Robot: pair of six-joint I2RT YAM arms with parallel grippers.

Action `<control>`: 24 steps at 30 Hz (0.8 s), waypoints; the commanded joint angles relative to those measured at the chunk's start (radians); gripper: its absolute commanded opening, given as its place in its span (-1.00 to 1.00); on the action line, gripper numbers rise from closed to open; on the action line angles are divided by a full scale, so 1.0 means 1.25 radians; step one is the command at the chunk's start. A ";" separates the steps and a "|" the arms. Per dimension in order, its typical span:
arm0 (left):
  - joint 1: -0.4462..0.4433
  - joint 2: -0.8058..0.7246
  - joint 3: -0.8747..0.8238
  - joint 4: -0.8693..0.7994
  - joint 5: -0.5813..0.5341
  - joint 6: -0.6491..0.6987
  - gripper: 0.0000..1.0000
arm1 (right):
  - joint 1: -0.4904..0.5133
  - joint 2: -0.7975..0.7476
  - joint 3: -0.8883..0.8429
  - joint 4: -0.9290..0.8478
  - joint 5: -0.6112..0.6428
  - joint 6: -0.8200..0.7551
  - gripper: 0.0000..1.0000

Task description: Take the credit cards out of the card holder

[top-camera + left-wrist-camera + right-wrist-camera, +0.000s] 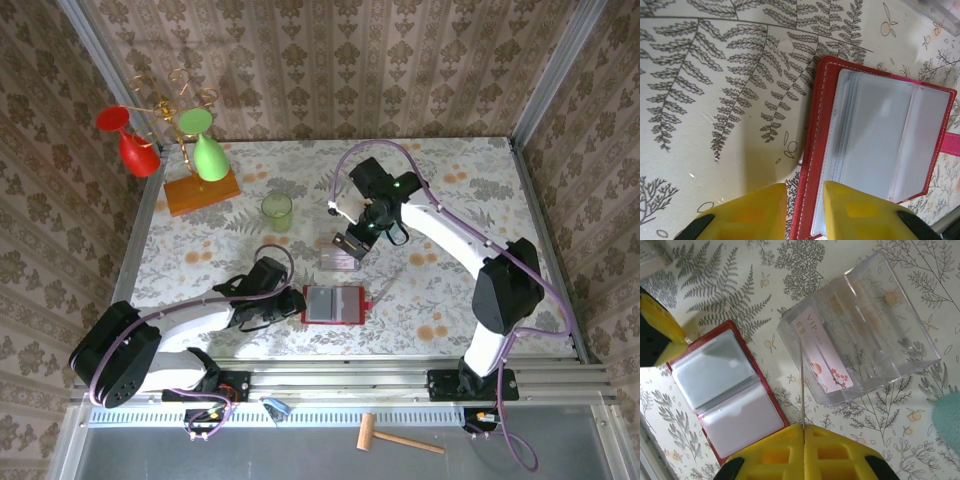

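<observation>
Finding 1, task's things. The card holder [332,305] lies open and flat on the table [450,300], close to the 6 o'clock edge. Its clear pockets face up and look blank grey. A clear box [890,315] stands just off its 12 o'clock side. One pink-white card [822,355] lies inside the box, leaning against the near wall.

Finding 2, right claw [803,435]. The jaws are pressed together on a thin card [801,380], seen edge-on and upright. It points toward the box at the pink-white card's 9 o'clock edge. The thin card's colour cannot be told.

Finding 3, left claw [805,187]. The jaws stand a little apart, and the holder's red border passes between them at its 9 o'clock end. No squeeze on it is evident.

Assessment. The step in hand appears to be setting the thin card into the box. The task looks close to done.

Recommendations:
- Keep the thin card vertical and parallel to the box wall.
- Come down beside the pink-white card, not onto its edge.
- Part the jaws only once the lower edge rests inside.
- Lift the left claw straight off so the border is not dragged.
</observation>
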 commanded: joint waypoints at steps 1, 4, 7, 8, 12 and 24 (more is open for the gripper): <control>0.005 -0.003 -0.017 0.009 0.013 0.013 -0.48 | -0.007 0.035 0.061 -0.075 0.012 -0.120 -1.00; 0.006 0.002 -0.022 0.029 0.025 0.004 -0.48 | -0.018 0.063 0.096 -0.082 -0.002 -0.174 -1.00; 0.005 0.001 -0.022 0.033 0.031 0.000 -0.48 | -0.025 0.101 0.144 -0.112 -0.016 -0.232 -1.00; 0.005 -0.001 -0.024 0.033 0.033 -0.002 -0.48 | -0.026 0.112 0.160 -0.121 -0.016 -0.245 -1.00; 0.005 -0.016 -0.034 0.034 0.029 -0.014 -0.48 | -0.033 0.176 0.246 -0.169 -0.025 -0.285 -1.00; 0.008 -0.053 -0.031 -0.012 0.015 -0.022 -0.47 | -0.040 0.326 0.417 -0.267 -0.050 -0.353 -1.00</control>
